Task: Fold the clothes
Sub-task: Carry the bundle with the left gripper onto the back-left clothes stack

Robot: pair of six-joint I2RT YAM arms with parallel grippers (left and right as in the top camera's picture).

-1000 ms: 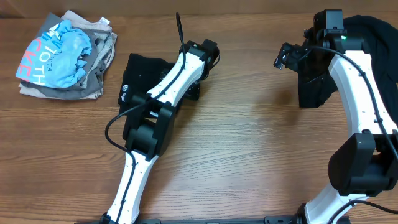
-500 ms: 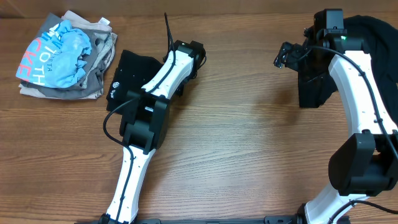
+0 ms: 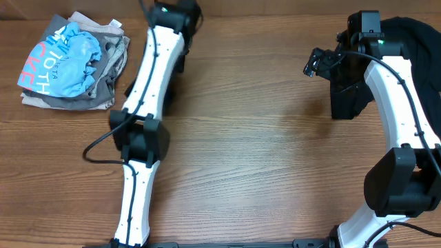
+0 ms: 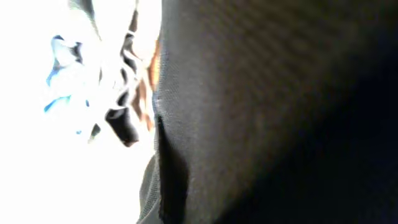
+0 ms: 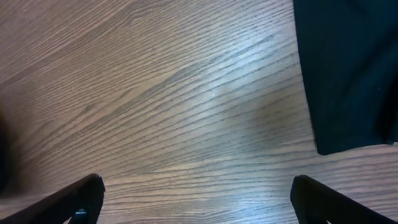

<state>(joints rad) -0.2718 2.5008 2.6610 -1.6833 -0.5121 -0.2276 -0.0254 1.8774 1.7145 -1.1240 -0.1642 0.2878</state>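
Though its fingers are hidden, L gripper [image 3: 179, 12], at far edge of table [image 3: 262, 158], looks clamped on a black T-shirt [image 4: 261, 112] that fills its wrist cam. R gripper [image 5: 196, 183]: jaws wide apart, empty, just beside another black shirt [image 5: 348, 68]. Blue/grey pile [image 3: 69, 62] sits far-left.

Overhead looks straight down; close right wrist view shares its black T-shirt [image 5: 348, 68].
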